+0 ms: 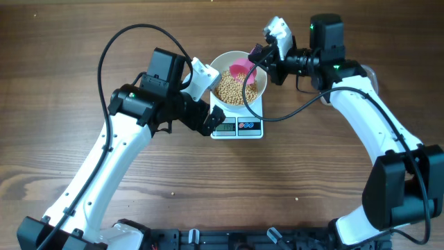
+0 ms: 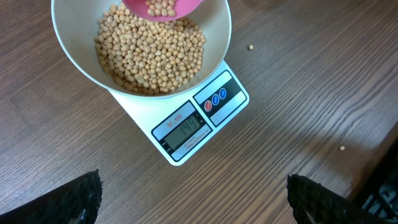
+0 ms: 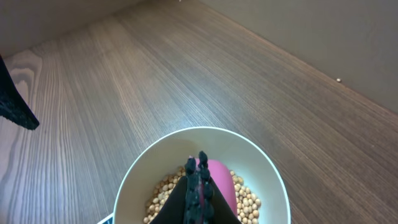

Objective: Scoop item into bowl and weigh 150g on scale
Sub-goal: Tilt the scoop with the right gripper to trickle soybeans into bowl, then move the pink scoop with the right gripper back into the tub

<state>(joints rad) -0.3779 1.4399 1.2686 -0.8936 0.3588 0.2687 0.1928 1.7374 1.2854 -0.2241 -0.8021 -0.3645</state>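
The white bowl stands on the small white scale and holds a heap of tan beans. Over the bowl's far side hangs a pink scoop with a few beans in it. My right gripper is shut on its handle. In the right wrist view the fingers pinch pink plastic above the bowl. My left gripper stands wide open and empty over bare wood, just left of the scale, whose display is lit.
Two stray beans lie on the wooden table to the right of the scale. The left arm reaches in close to the bowl's left side. A dark part of it shows at the left edge of the right wrist view.
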